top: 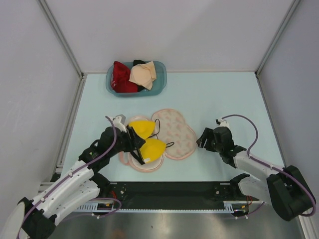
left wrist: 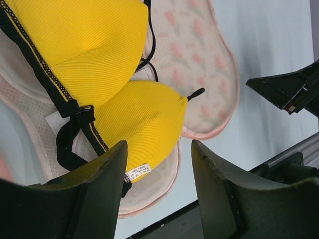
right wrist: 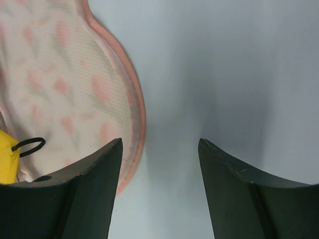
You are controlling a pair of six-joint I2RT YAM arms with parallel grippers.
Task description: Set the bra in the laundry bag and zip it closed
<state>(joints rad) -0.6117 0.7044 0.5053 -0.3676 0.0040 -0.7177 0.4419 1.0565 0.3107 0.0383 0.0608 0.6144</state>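
The yellow bra (top: 148, 140) with black straps lies on the left half of the opened pale pink laundry bag (top: 175, 133), in the middle of the table. In the left wrist view the bra (left wrist: 99, 74) fills the upper left, over the bag's mesh lining (left wrist: 199, 64). My left gripper (top: 134, 144) is open and empty, over the bra's left edge and above the bag's left half. My right gripper (top: 202, 139) is open and empty, just right of the bag. The right wrist view shows the bag's pink rim (right wrist: 134, 104) by the left finger.
A blue plastic basket (top: 160, 82) at the back holds a red garment (top: 121, 77) and a beige garment (top: 143, 74). A black strip (top: 174, 191) runs along the near table edge. Grey walls enclose the table on three sides.
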